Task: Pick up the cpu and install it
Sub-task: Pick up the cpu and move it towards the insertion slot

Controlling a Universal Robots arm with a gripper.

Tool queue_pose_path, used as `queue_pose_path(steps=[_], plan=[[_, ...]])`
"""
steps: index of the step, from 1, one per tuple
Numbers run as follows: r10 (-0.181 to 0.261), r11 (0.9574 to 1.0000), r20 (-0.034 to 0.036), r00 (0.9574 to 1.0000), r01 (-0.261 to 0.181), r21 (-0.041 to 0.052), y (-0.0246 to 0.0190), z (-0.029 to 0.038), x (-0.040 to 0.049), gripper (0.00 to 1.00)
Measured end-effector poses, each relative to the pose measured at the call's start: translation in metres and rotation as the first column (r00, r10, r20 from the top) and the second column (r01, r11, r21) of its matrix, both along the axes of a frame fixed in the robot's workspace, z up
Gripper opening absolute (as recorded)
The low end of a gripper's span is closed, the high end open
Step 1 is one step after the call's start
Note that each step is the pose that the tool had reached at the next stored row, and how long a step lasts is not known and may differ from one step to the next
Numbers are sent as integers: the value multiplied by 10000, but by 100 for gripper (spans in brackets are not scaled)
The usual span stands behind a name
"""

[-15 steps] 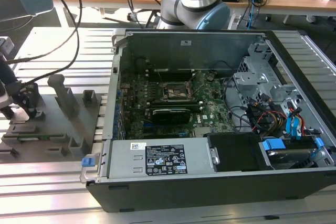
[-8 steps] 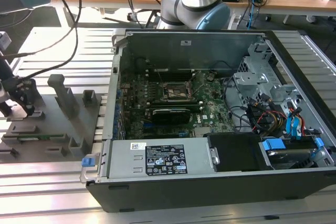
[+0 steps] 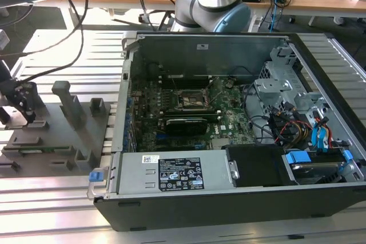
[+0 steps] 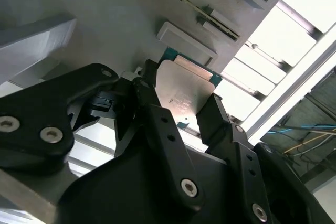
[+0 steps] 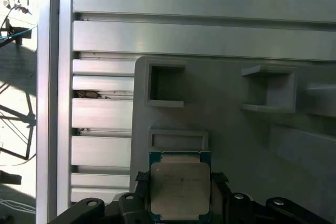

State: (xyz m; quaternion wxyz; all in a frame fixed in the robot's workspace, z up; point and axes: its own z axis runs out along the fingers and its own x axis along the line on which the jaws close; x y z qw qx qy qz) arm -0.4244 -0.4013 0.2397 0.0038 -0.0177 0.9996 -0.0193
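My pincer [image 4: 178,98] is closed narrow on the cpu [image 4: 185,92], a black finger [image 4: 148,95] against each side edge, silvery top showing. The chip sits at the grey fixture plate [image 5: 236,129], just beside a shallow rectangular pocket [image 5: 177,140]; lifted or resting, I cannot tell. The plate lies on the slatted aluminium table [image 3: 51,198]; the open computer case [image 3: 240,198] stands beside it toward the exterior view's right.
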Motion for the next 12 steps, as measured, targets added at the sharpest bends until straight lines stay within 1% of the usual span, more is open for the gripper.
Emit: queue_pose_path(steps=[4, 6, 8, 10, 12], plan=[[0, 10000, 0, 10000, 0, 0, 0, 76, 0, 55], [0, 10000, 1, 10000, 0, 0, 0, 154, 0, 55], [0, 10000, 0, 10000, 0, 0, 0, 202, 0, 55], [0, 10000, -1, 10000, 0, 0, 0, 272, 0, 55], [0, 10000, 0, 10000, 0, 0, 0, 305, 0, 55]])
